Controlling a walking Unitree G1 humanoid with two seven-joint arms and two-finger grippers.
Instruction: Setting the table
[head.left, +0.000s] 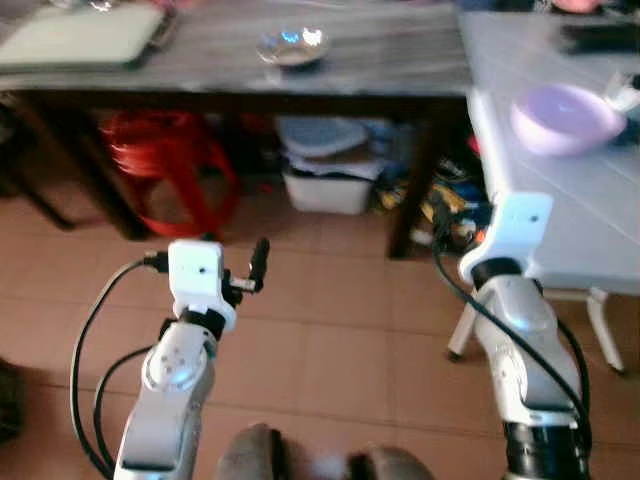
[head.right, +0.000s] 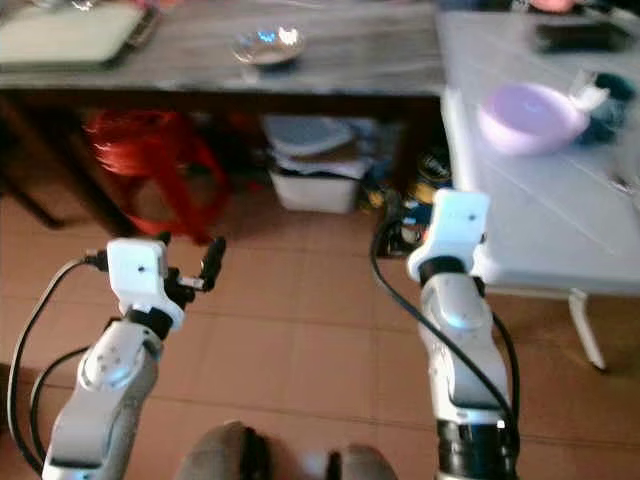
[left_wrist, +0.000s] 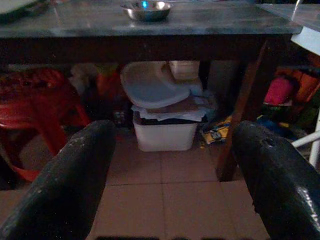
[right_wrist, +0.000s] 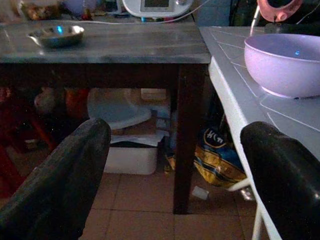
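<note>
Both empty: left pincer and right pincer spread wide, clear of the pale purple plastic bowl on the white bench.

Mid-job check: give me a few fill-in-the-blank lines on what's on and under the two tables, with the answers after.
1. The lilac bowl sits on the ______ table.
2. The small metal dish rests on the ______ wooden table.
3. Under the wooden table, left of the white bin, stands a ______ plastic stool.
4. The left gripper and right gripper both have their fingers ______.

Answers: white; dark; red; open
</note>
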